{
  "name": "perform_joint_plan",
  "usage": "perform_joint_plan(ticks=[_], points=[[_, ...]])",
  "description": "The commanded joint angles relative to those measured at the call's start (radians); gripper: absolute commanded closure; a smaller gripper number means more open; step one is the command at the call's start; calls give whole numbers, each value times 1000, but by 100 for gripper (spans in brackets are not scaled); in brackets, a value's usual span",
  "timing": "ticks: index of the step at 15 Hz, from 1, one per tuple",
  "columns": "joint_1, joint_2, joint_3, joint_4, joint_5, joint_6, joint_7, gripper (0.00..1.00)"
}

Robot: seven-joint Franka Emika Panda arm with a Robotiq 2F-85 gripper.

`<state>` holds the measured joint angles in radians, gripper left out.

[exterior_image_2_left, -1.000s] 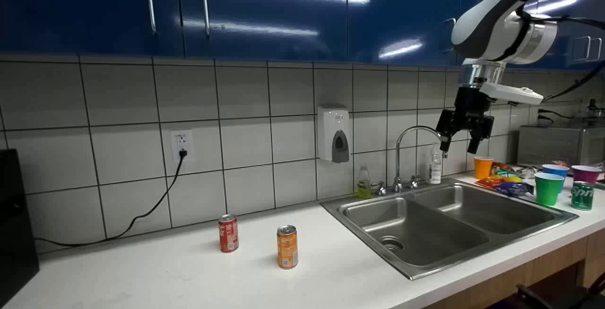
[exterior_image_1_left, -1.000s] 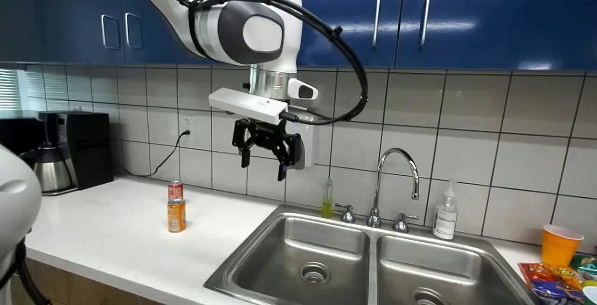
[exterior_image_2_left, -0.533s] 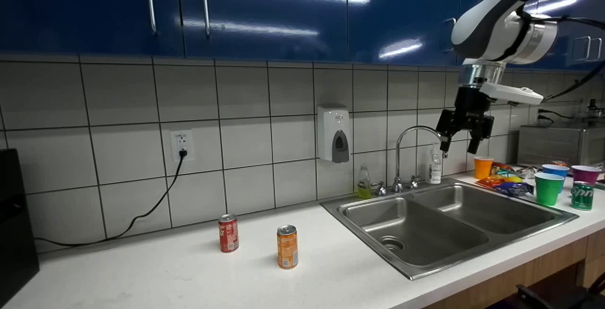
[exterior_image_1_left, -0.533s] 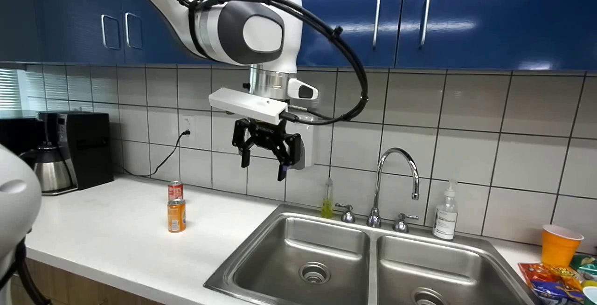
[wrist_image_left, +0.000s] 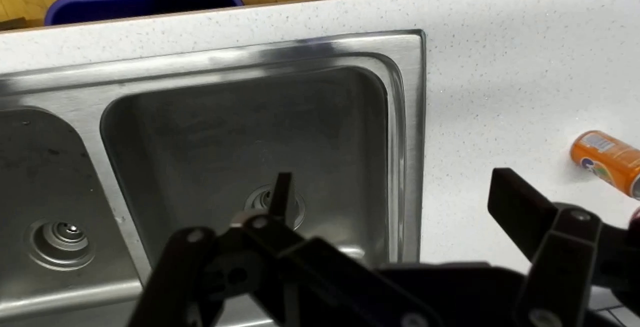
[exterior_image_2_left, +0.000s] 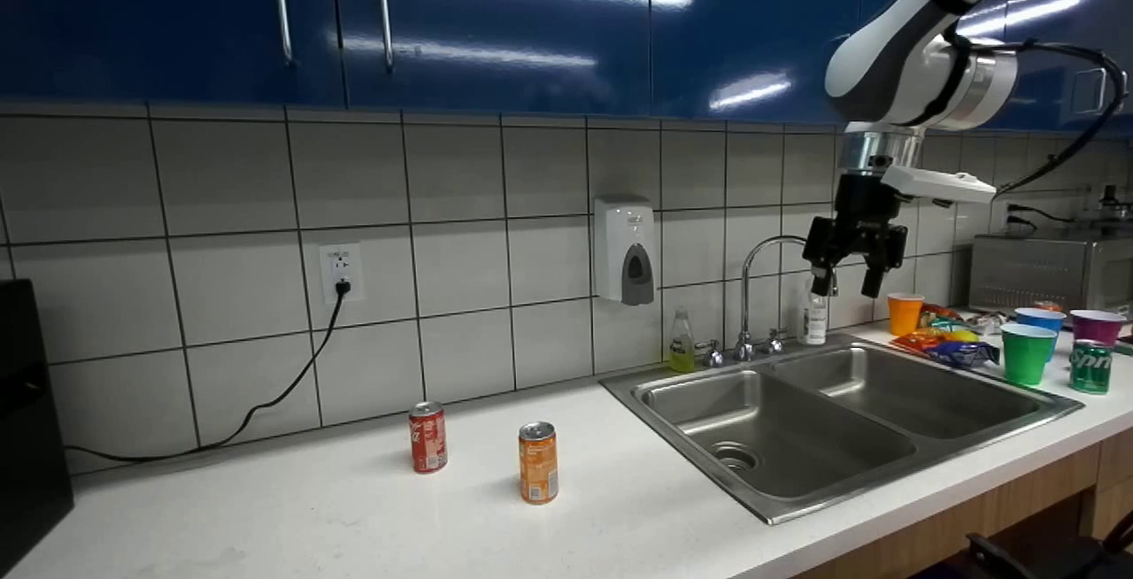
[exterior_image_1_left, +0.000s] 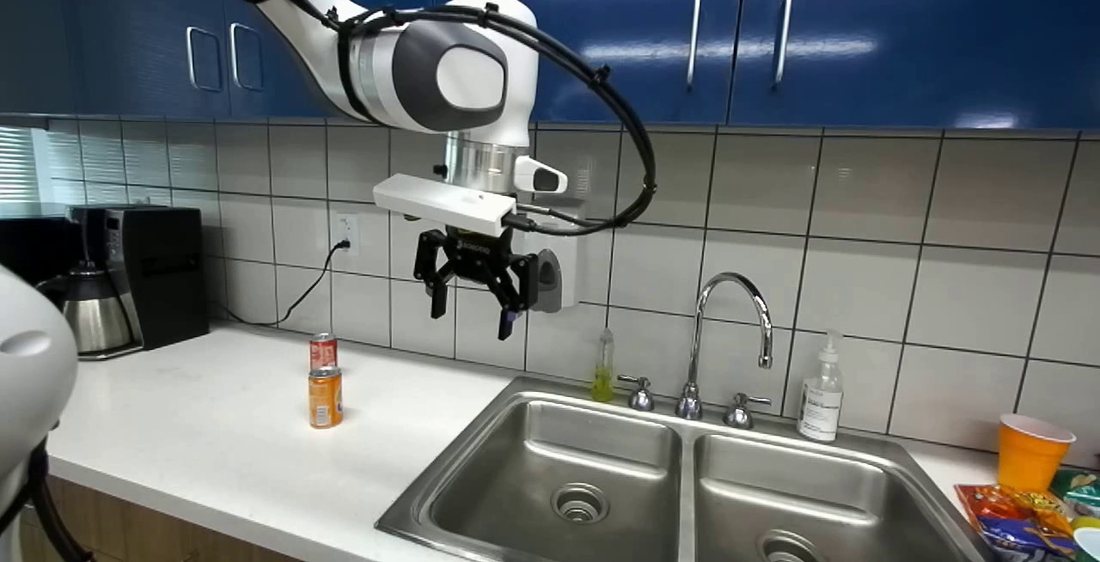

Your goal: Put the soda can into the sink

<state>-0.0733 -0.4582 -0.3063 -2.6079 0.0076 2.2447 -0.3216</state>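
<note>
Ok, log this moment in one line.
pincer: open, holding nothing | orange can: upright on counter, not yet in sink | red can: upright nearby

Soda can [wrist_image_left: 608, 161] partly beyond the wrist view's right edge.

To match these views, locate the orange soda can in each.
In an exterior view: soda can left of centre, in front of the red can.
In an exterior view: soda can low, just left of the middle.
Wrist view: soda can at the right edge, partly cut off.
Shared landmark: the sink.
</note>
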Motion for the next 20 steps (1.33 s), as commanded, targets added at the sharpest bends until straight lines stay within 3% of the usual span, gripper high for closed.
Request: perform_joint_plan(ticks=[1, 20], points=[[13, 44, 63, -9, 11, 45, 2, 0], [181, 318, 277, 59, 51, 239, 3, 0]])
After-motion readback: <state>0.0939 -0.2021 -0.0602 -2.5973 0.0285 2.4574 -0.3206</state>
